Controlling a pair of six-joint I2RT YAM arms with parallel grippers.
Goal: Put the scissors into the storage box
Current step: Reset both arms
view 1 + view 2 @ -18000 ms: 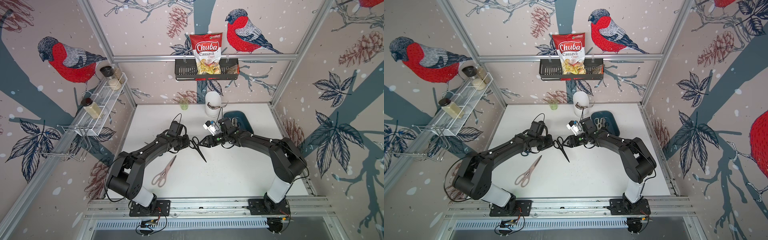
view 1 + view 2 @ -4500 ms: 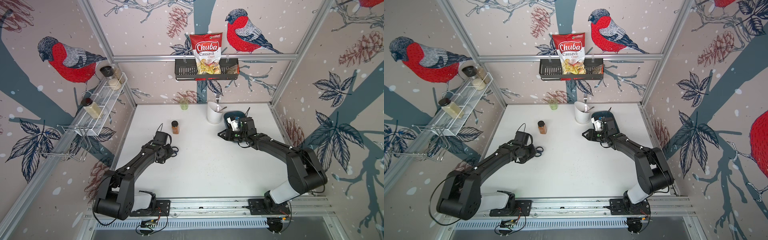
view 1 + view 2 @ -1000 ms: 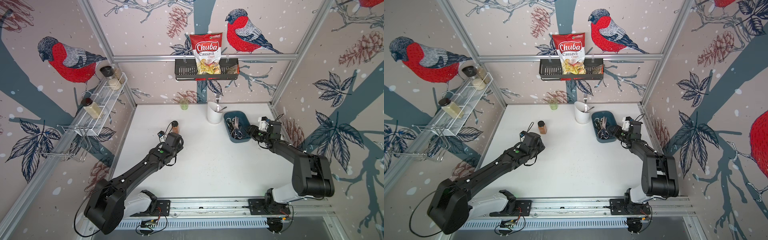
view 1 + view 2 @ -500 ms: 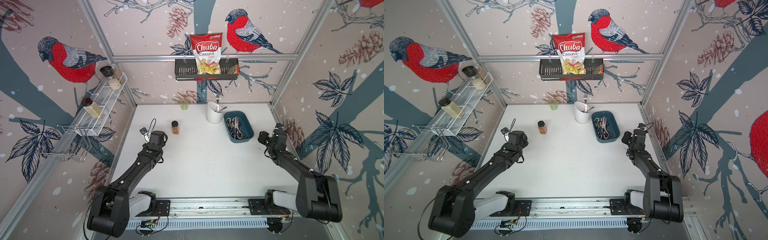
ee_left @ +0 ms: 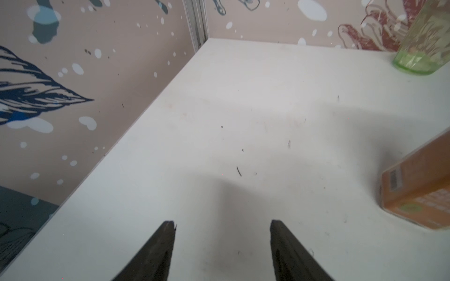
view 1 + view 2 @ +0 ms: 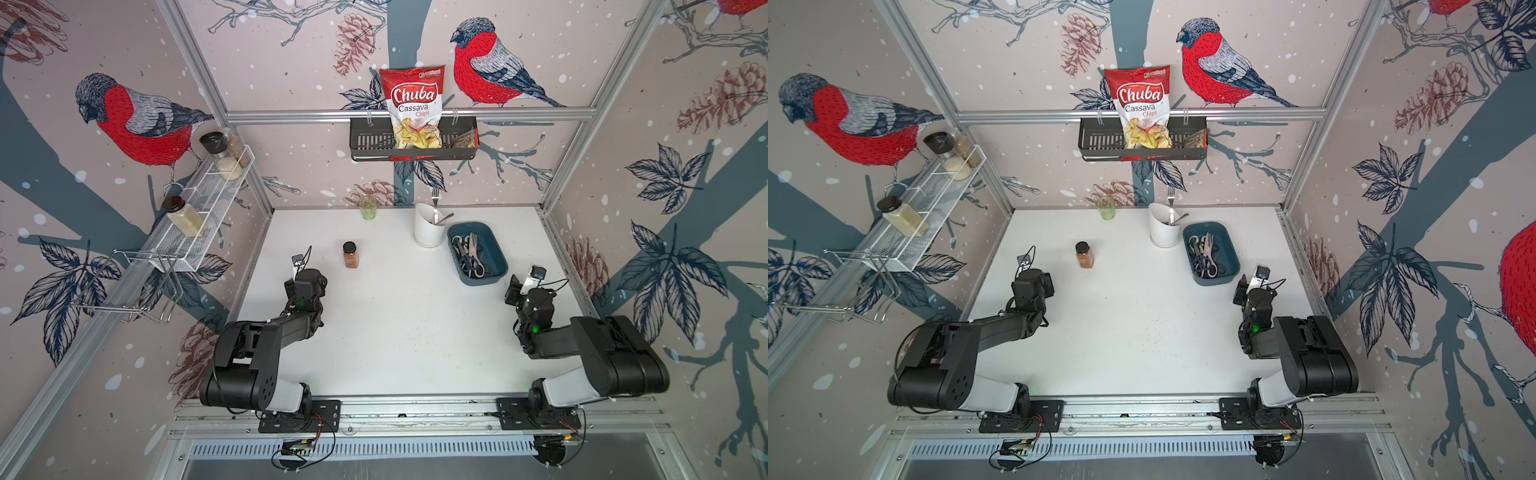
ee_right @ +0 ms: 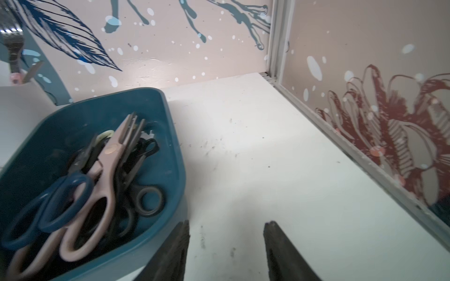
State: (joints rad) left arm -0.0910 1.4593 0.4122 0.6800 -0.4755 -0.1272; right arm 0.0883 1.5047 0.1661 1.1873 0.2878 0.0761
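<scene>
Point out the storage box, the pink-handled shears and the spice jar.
storage box (image 6: pixel 482 281): in a top view, near wall.
pink-handled shears (image 7: pixel 110 150): right wrist view, at the pivot.
spice jar (image 6: pixel 351 259): in a top view, orange body.

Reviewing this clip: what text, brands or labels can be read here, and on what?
"Chuba": on the red chip bag in the black basket.
"Cassava Chips": same bag, below the brand.
Small print at the bag's top: too small to read.
Label on the orange spice jar: blurred, unreadable.

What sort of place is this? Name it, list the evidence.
Likely a mock kitchen in a robot test cell: spice jars on a wall rack, a utensil holder, a left arm and right arm bolted down.
</scene>
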